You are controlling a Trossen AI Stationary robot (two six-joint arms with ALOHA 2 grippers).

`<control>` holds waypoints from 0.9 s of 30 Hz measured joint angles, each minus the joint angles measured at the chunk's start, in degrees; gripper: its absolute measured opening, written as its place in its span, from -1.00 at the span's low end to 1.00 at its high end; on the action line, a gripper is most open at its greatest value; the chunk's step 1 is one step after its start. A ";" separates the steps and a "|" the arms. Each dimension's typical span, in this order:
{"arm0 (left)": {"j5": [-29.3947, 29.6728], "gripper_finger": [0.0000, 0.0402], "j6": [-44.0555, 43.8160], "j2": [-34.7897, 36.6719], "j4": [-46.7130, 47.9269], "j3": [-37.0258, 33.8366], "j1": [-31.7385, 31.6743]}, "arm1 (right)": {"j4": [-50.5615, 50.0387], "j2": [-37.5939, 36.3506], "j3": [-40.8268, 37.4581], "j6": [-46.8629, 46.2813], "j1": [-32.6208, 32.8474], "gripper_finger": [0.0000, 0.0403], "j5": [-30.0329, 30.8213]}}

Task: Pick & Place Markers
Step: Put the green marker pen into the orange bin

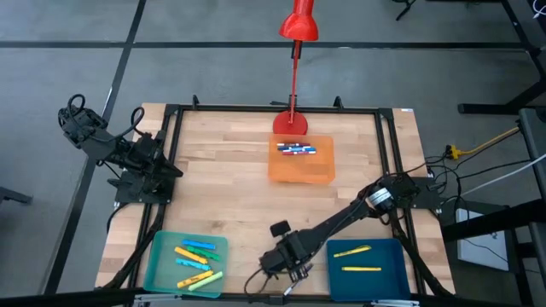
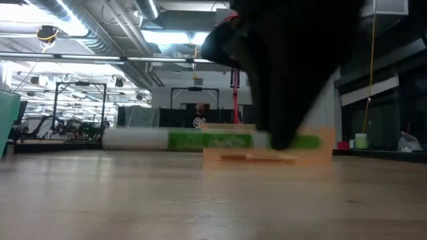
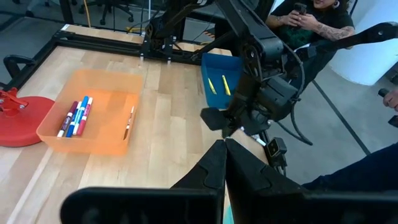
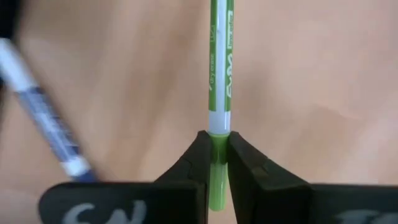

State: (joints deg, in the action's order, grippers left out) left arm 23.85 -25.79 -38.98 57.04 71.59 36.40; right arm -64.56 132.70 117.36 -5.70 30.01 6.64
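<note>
Markers, as we count them from above: teal tray (image 1: 159,260) — about six, yellow, blue and green; blue tray (image 1: 397,277) — two yellow markers (image 1: 351,251); orange tray (image 1: 301,170) — a small cluster of blue and red ones, number unclear. Above the wooden table (image 1: 230,205), one green marker (image 4: 220,74), clamped at its cap end by the right gripper (image 4: 216,163) near the front edge; one blue marker (image 4: 43,115) beside it. Left gripper (image 3: 224,163) — fingers pressed together, empty, at the left edge.

Grey floor (image 1: 213,21) — ceiling ducts (image 2: 80,30) and strip lights (image 2: 173,37) overhead.
</note>
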 joint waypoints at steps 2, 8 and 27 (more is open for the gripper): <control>0.01 -0.99 -0.01 0.00 0.00 0.00 0.00 | -1.86 -0.07 1.05 0.32 -0.94 -0.83 1.35; -0.06 -0.99 0.01 0.02 -0.02 0.00 -0.02 | -7.97 -0.09 4.50 3.90 -4.77 -0.83 4.24; -0.19 -0.99 0.05 0.02 -0.02 0.00 0.00 | -19.77 -0.90 17.59 18.33 -21.90 -0.83 10.01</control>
State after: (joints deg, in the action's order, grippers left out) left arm 23.66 -25.74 -38.96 57.01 71.59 36.40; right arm -84.33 131.81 134.95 12.63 8.11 16.65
